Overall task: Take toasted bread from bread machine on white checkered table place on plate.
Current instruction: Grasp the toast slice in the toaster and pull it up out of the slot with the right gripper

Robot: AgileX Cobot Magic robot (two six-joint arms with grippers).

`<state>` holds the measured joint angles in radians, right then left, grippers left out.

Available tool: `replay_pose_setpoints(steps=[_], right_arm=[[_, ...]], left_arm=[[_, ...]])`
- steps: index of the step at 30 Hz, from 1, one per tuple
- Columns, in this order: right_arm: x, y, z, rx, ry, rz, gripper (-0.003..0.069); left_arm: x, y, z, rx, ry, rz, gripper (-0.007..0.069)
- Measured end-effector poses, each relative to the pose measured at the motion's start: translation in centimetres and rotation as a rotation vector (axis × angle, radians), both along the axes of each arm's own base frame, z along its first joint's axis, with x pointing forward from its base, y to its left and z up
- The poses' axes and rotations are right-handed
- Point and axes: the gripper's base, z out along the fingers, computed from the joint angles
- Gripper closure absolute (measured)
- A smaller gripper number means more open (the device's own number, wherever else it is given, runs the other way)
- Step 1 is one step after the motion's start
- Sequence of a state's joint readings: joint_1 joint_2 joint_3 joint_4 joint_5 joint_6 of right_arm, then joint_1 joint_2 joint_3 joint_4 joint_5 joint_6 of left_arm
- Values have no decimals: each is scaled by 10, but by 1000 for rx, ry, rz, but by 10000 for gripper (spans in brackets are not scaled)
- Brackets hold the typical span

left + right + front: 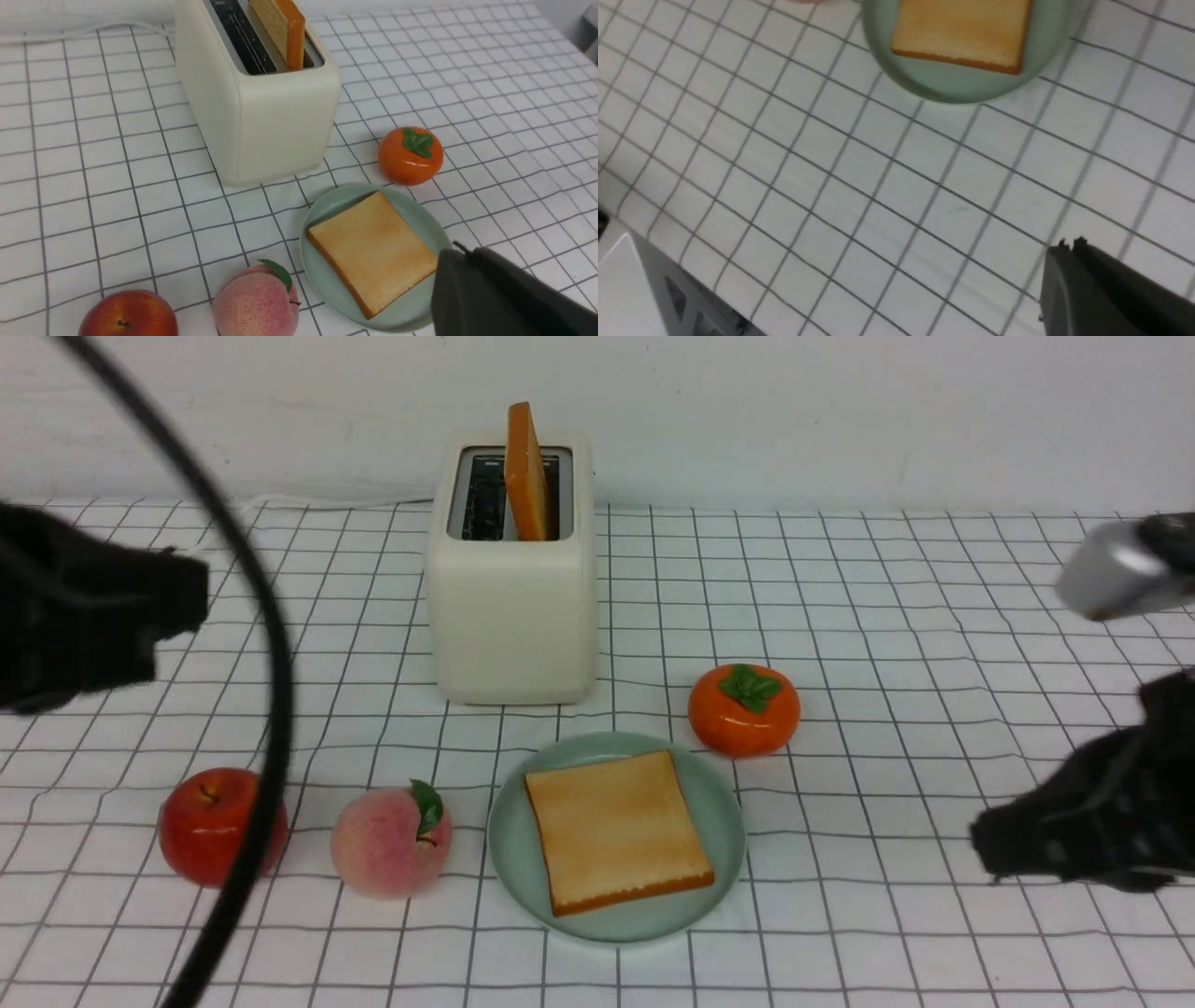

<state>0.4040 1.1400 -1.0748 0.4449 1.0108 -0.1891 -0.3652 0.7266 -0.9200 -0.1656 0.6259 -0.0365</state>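
Two claws, left gripper (472, 261) and right gripper (1073, 254), are being shown closed and empty. One toast slice (616, 831) is being borne by the plate (511, 868); at its eleven o'clock, another slice (527, 485) is being held upright by the toaster (513, 625), seemingly leaving half the job.

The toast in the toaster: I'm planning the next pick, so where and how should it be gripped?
Likely best from above, fingers on the two broad faces of the toast's raised end, since it stands leaning, partly out of the toaster's slot.
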Motion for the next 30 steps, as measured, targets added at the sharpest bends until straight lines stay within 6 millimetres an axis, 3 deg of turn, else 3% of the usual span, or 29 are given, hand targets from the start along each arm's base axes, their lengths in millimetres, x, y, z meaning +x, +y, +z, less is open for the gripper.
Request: replay_pose_setpoints(steps=[4, 6, 7, 9, 11, 13, 15, 20, 22, 23, 26, 30], right_arm=[[22, 37, 7, 4, -45, 83, 662], [50, 75, 17, -9, -116, 126, 661], [50, 76, 20, -5, -129, 127, 661], [69, 94, 21, -21, -155, 137, 658], [98, 118, 23, -27, -200, 132, 646], [115, 128, 31, -14, -265, 117, 630], [142, 144, 23, -9, -320, 95, 593], [184, 168, 9, -16, -429, 70, 470], [209, 179, -4, -31, -488, 49, 361], [210, 180, -5, -29, -492, 46, 353], [241, 184, -20, 1, -540, -42, 222], [263, 183, -35, 25, -577, -115, 172]], left_arm=[[-28, 12, -18, -51, -100, 15, 638], [-42, 18, -36, -86, -171, 29, 638], [-42, 19, -39, -88, -175, 32, 638], [-48, 22, -48, -105, -210, 39, 638], [-52, 24, -60, -127, -240, 47, 638], [-52, 24, -66, -134, -252, 52, 638], [-51, 24, -70, -139, -260, 57, 638], [-49, 24, -75, -141, -265, 62, 638], [-49, 24, -75, -143, -270, 63, 638], [-49, 24, -75, -143, -270, 63, 638], [-49, 24, -75, -145, -271, 64, 638], [-49, 24, -75, -146, -273, 64, 638]])
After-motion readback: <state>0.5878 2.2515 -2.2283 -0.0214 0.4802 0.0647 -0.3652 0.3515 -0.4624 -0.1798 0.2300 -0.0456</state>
